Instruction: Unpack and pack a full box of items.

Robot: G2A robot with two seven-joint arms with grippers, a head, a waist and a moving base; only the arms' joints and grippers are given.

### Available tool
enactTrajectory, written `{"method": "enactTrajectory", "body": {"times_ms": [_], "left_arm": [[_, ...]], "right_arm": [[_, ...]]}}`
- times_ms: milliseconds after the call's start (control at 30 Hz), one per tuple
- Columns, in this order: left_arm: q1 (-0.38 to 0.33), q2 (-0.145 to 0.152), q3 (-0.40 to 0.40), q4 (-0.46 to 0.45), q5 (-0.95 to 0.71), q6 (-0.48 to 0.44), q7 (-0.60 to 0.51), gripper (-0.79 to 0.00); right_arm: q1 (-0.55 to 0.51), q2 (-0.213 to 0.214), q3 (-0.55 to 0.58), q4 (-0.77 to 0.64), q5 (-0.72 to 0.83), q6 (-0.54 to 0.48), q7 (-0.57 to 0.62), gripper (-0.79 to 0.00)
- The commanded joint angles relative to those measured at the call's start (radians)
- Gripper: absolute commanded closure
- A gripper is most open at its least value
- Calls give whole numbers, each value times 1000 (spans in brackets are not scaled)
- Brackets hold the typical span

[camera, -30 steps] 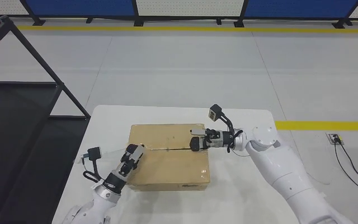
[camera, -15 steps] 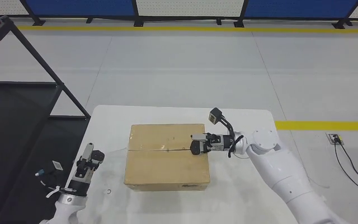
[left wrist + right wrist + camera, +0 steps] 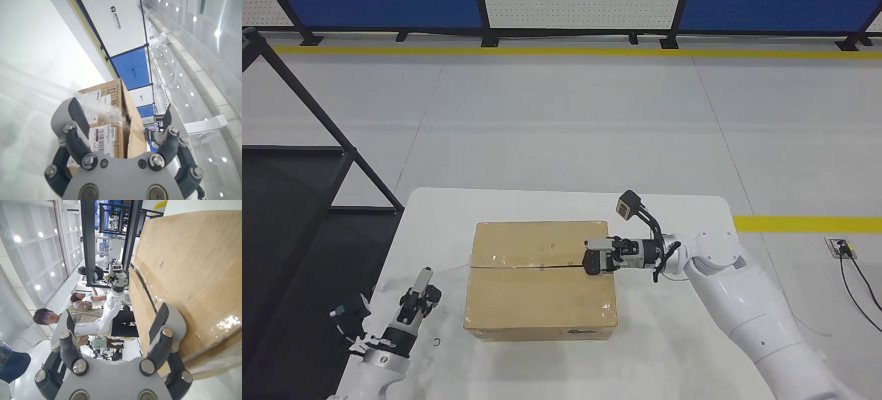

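Cardboard box (image 3: 541, 290) on table (image 3: 672, 340); left claw (image 3: 425, 294) spread near it, right claw (image 3: 590, 257) spread at seam.

Barcode labels (image 3: 105, 136), upward arrows (image 3: 113, 89) on box (image 3: 134, 121) side, handwritten scrawl (image 3: 160, 263) on top, logo (image 3: 115, 18) on partition (image 3: 124, 39)

plain matt brown cardboard box (image 3: 542, 285), shiny clear tape (image 3: 225, 321) wrinkled over its seam, crinkly see-through film strip (image 3: 103, 110), smooth white table (image 3: 682, 350), left gripper (image 3: 122, 109) in matt grey plastic, black rubbery-looking pads (image 3: 78, 115), shiny metal screws (image 3: 88, 160)
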Motion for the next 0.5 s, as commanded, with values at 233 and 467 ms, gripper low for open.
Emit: {"method": "enactTrajectory", "body": {"times_ms": [233, 467], "left_arm": [[-102, -18, 72, 151, -132, 43, -31, -785], [-243, -37, 121, 287, -314, 72, -98, -785]], "right_arm": [[11, -8, -5, 22, 1, 3, 21, -785], [15, -11, -3, 33, -7, -2, 30, -785]]}}
